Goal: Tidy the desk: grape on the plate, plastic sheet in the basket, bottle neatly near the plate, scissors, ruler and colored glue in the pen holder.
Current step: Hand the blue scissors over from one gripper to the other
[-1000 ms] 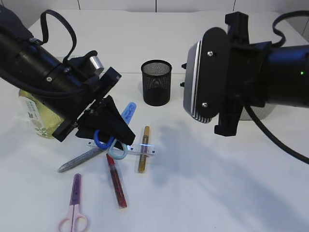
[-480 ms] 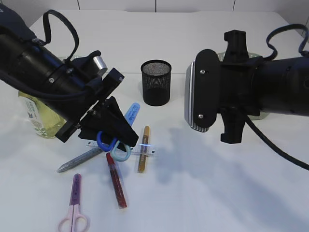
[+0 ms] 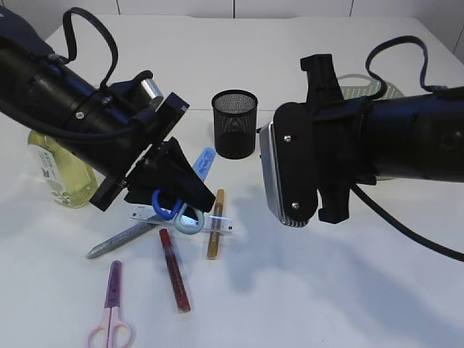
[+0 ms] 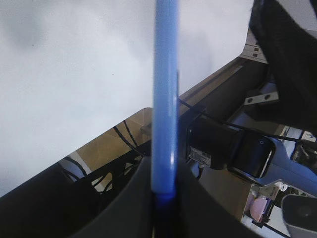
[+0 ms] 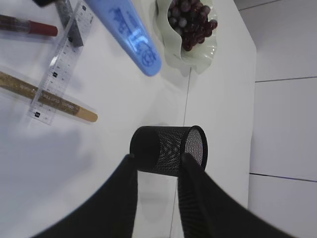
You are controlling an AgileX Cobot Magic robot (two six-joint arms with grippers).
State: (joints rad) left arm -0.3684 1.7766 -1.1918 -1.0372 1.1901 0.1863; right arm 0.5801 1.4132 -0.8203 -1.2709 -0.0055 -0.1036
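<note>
My left gripper (image 3: 176,194) is shut on the blue scissors (image 3: 197,168), lifted off the table; their light-blue sheath points up-right toward the black mesh pen holder (image 3: 235,123). In the left wrist view the scissors (image 4: 165,99) stand straight out of the left gripper (image 4: 163,186). My right gripper (image 5: 158,161) is open, its tips just short of the pen holder (image 5: 168,148). The clear ruler (image 3: 217,224) lies across the gold glue (image 3: 215,233), with red glue (image 3: 174,270) and silver glue (image 3: 119,239) beside it. Grapes (image 5: 188,20) sit on the pale green plate (image 5: 200,52). The bottle (image 3: 58,170) stands at far left. Plastic sheet is out of view; the basket shows partly behind my right gripper.
Pink and purple scissors (image 3: 111,312) lie at the front left. The right arm's bulky wrist (image 3: 290,174) hangs over the table's middle right. The table's back edge runs behind the pen holder.
The right arm has swung left and lower, closing on the pen holder. The left arm has carried the blue scissors slightly up and to the right.
</note>
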